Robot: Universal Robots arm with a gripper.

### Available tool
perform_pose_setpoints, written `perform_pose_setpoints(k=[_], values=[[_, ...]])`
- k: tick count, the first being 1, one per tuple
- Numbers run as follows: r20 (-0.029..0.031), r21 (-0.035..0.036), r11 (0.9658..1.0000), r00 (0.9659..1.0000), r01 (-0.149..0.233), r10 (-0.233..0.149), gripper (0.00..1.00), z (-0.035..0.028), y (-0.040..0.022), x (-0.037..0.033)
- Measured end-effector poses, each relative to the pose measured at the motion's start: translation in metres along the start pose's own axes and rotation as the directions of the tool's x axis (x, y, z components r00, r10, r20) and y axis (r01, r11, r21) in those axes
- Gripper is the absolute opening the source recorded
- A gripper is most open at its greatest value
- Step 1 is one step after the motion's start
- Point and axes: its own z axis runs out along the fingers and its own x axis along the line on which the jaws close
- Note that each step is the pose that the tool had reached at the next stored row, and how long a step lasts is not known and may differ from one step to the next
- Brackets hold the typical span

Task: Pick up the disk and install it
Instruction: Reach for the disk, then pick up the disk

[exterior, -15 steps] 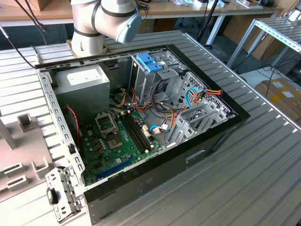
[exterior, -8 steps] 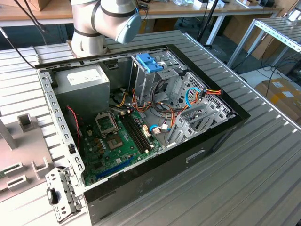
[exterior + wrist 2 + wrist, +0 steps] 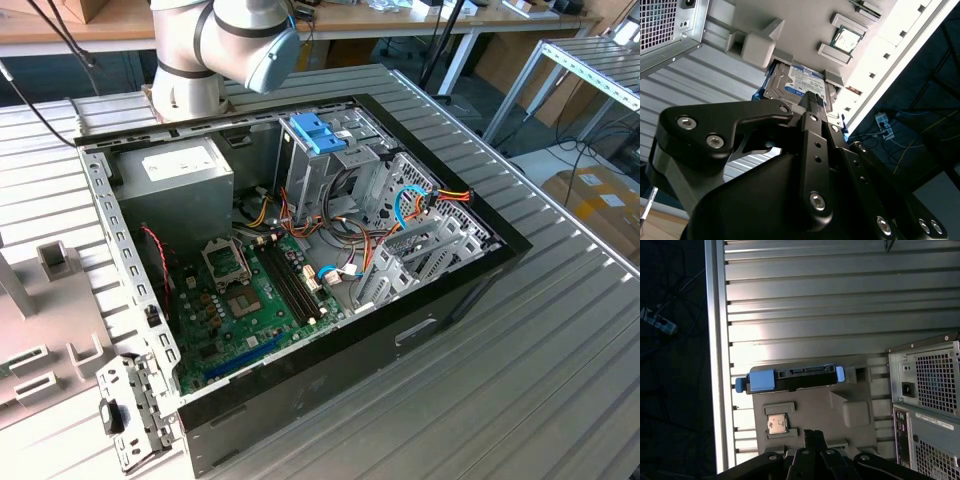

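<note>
A ribbed metal bench (image 3: pixel 815 300) carries everything, with dark floor past its edge. In the first wrist view the gripper (image 3: pixel 813 433) hangs above a grey holder (image 3: pixel 815 401). Its fingers (image 3: pixel 811 102) are closed on each other, with nothing between them. Just past the tips a chip (image 3: pixel 776 423) sits in a pocket of the holder. Farther on, along the holder's far edge, lies the disk (image 3: pixel 800 378), well apart from the fingers and not yet touched. Its long axis runs parallel to the bench's slats, across the line from the fingers to it. The blue tab (image 3: pixel 761 380) is at the end nearer the bench edge, and the other end points toward the case (image 3: pixel 925 380). By my reading the pick-up has not started.
</note>
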Motion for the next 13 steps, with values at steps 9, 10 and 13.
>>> perform_pose_setpoints(k=[9,10,13], values=[[-0.0002,-0.0001,1.0,1.0,0.005,-0.005,0.11,0.0,0.0,0.0002],[-0.0006,-0.0003,0.9999,0.9999,0.012,-0.012,0.11,-0.0001,0.0,0.0002],[-0.0015,-0.0008,0.9995,0.9995,0.033,-0.033,0.11,0.0,0.0,0.0002]])
